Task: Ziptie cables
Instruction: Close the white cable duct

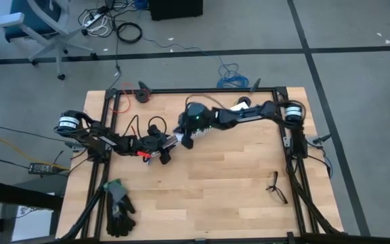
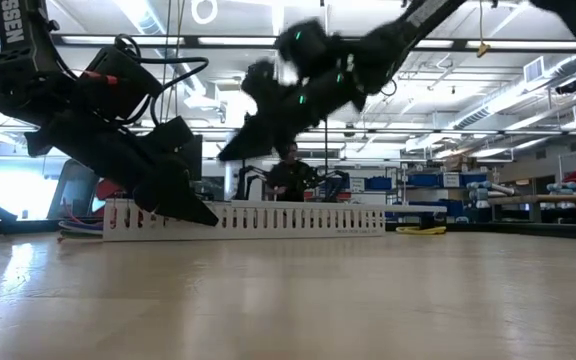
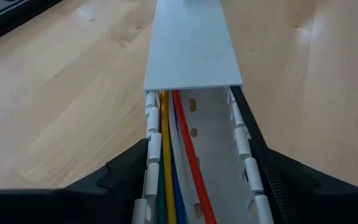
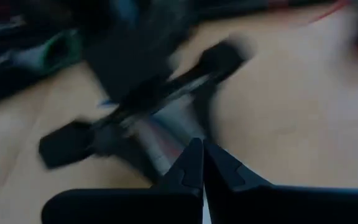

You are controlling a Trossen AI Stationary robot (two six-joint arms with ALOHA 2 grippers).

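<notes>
Closest to the left wrist camera, the left gripper (image 3: 197, 199) is standing with its two dark fingers (image 3: 114, 177) spread wide and pressing against the outer walls of a white slotted channel (image 3: 219, 134), so it is grasping the channel from both sides. The cables (image 3: 169, 168) are lying inside that channel, running lengthwise between the fingers: green, yellow, blue and white strands are hugging one wall, and a red one is slanting across the floor toward the middle. Just past the fingertips a flat white cover (image 3: 192, 46) is sitting on the channel and hiding the cables beyond it. From above, the left gripper (image 1: 160, 146) is resting near the middle of the wooden table (image 1: 235, 183), and the right gripper (image 1: 185, 139) is hanging just beside it, tilted down toward the same spot. In the right wrist view the right gripper (image 4: 202, 158) is showing its fingers clenched together with nothing between them, pointing at the blurred channel and the left arm beyond. The ziptie cannot be made out in any view. Nearer the table's front edge a pair of dark gloves (image 1: 118, 207) is lying on the left and a small black forked object (image 1: 276, 188) on the right, both well apart from the grippers.
</notes>
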